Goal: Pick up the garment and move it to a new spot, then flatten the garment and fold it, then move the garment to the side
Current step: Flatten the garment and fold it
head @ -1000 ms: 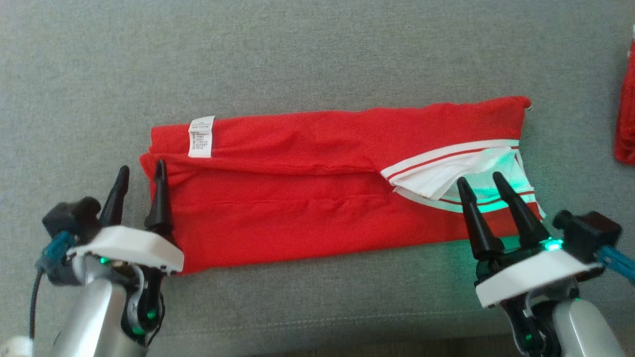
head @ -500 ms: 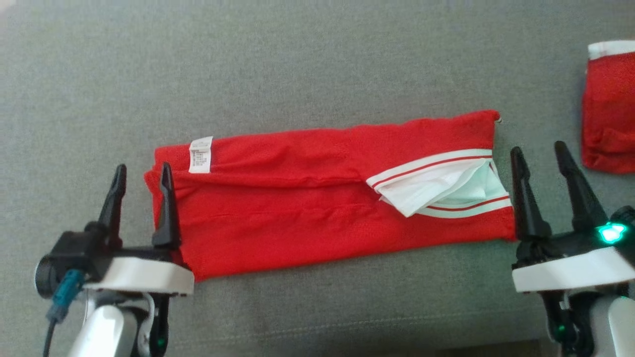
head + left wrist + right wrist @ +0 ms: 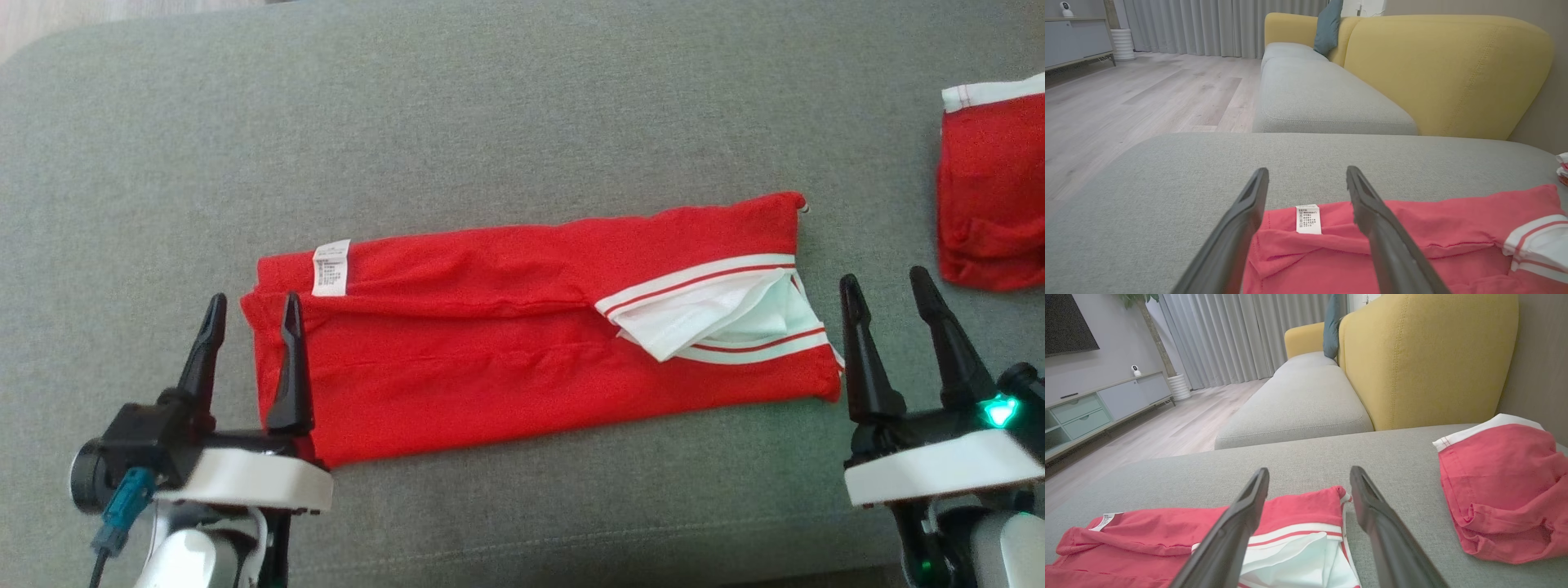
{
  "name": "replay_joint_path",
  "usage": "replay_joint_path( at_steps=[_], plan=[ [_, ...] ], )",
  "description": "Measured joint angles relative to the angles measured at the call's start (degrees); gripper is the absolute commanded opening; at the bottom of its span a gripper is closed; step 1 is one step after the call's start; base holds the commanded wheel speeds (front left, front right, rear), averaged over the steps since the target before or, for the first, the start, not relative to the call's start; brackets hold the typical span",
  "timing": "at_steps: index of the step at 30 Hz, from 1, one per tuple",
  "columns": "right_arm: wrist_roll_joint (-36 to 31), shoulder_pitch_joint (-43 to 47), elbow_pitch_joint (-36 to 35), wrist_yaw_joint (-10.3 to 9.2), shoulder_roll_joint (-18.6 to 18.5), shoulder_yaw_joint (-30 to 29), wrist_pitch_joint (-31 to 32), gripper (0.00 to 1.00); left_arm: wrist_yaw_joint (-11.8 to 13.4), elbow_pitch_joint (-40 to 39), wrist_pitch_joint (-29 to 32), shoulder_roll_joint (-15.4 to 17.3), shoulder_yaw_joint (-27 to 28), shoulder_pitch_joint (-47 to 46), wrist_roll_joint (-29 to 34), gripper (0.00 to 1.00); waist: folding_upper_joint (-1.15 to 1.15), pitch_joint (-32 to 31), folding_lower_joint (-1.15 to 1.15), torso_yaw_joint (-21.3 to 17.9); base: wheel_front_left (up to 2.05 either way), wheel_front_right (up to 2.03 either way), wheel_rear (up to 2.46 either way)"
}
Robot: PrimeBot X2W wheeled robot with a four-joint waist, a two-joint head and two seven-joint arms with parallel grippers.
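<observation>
Left gripper (image 3: 254,300) and right gripper (image 3: 884,278) stand wide open and empty, one at each end of the long folded red fabric garment (image 3: 490,359).
The left gripper's inner finger (image 3: 289,367) overlaps the garment's near left corner in the head view; contact cannot be told. The right gripper stands just off the garment's right end, apart from it, above the flat grey woven sofa cushion (image 3: 490,106) that carries the garment. Ahead of the left fingers a small white printed care label (image 3: 331,268) lies on the top fold; just left of the right fingers, white ribbed trim with red stripes (image 3: 698,318) folds open. Farther ahead and right of the right gripper lies a second crumpled red garment with a white hem (image 3: 988,204), well apart. Beyond rises a mustard-yellow upholstered sofa back (image 3: 1445,69).
</observation>
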Motion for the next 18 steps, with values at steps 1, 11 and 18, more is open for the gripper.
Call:
replay_joint_path(
  at_steps=[1, 11, 18],
  plan=[
    [0.0, 0.0, 0.0, 0.00, 0.0, 0.0, 0.0, 1.00, 0.2, 0.0, 0.0, 0.0, 0.0, 0.0, 0.0, 1.00, 0.00, 0.0, 0.00, 0.0, 0.00, 0.00, 0.00],
    [0.1, -1.7, 5.3, 0.00, -0.1, -1.2, 1.1, 1.00, 0.4, -0.3, -0.1, 0.1, -0.2, -0.9, 0.5, 1.00, 0.00, 2.1, 0.00, 0.9, 0.00, 0.00, 0.00],
    [1.1, -7.8, 15.7, 0.00, -1.8, -1.7, 2.0, 1.00, -1.1, 0.8, -1.2, -0.4, -1.7, -6.4, 0.6, 1.00, 0.00, 5.5, 0.01, 3.5, 0.00, 0.00, 0.00]
  ],
)
